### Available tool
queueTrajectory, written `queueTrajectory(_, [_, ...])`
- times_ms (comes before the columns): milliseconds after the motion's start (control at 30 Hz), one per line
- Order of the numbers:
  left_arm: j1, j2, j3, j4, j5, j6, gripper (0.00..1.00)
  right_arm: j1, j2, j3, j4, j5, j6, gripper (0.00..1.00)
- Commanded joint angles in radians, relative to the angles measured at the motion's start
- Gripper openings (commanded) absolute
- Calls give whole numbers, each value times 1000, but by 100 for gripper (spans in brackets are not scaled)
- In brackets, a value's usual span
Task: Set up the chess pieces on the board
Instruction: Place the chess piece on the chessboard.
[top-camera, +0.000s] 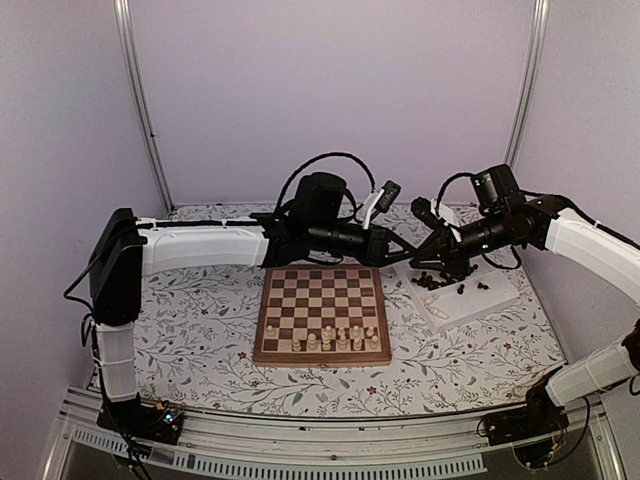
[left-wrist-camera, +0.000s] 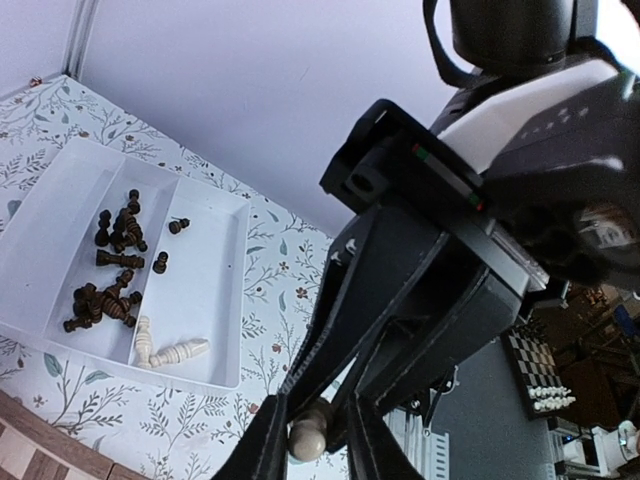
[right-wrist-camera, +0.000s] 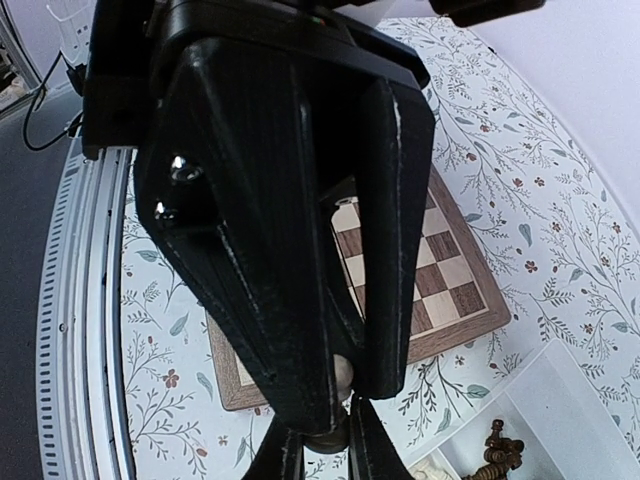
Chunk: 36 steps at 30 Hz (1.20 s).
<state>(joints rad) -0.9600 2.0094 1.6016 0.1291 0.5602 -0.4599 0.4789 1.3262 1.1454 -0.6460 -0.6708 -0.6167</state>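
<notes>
Top view, board: the board (top-camera: 320, 290) lies flat on the flowered cloth (top-camera: 200, 330), straight out from my two bases.
Top view, men set: cream chess pieces (top-camera: 335, 340) stand along the board's near side. Which squares, too small to tell.
Top view, tray: a white tray (top-camera: 475, 305) sits just right of the board, with dark pieces (top-camera: 440, 280) heaped at its end nearest the board.
Top view, left pincer: my left pincer (top-camera: 410, 256) reaches across behind the board's far edge, its tip past the far right corner.
Top view, right pincer: my right pincer (top-camera: 438, 257) comes in from the right and meets the left one tip to tip, between the board's far right corner and the tray.

Left wrist, grip: there it is, a pale piece (left-wrist-camera: 308, 438), round head up, between my left fingers (left-wrist-camera: 262, 455). My left pincer (left-wrist-camera: 312, 455) is closing on it.
Left wrist, other hand: my right pincer (left-wrist-camera: 328, 405) slants down from the upper right onto the same piece.
Left wrist, surroundings: the board's corner (left-wrist-camera: 30, 455) shows at lower left. The tray (left-wrist-camera: 215, 300) lies beyond it, holding dark pieces (left-wrist-camera: 110, 280) and a few pale spares (left-wrist-camera: 170, 350).

Right wrist, grip: my right pincer (right-wrist-camera: 325, 455) is clamped tight on the piece's lower end.
Right wrist, piece: the pale piece (right-wrist-camera: 343, 375) shows just off the board's near edge in this view.
Right wrist, other hand: my left pincer (right-wrist-camera: 335, 395) fills the view, a finger on either side of the piece.
Right wrist, board: the board (right-wrist-camera: 450, 290) lies behind both pincers.
</notes>
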Motion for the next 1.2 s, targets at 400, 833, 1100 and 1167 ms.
queueTrajectory(400, [-9,25,29,-11,24,-16,17,6,5,39,10,-16,23,7])
queueTrajectory(833, [23,-151,-50,-234,-139,172,8,5,-45,-51,14,57,-28,43])
queueTrajectory(1100, [20,-362,-262,-509,-507,427,9,-98,-149,-331,229,91,-26,49])
queueTrajectory(1167, [20,-385,-313,-555,-555,453,9,-98,-128,-357,257,120,-30,50])
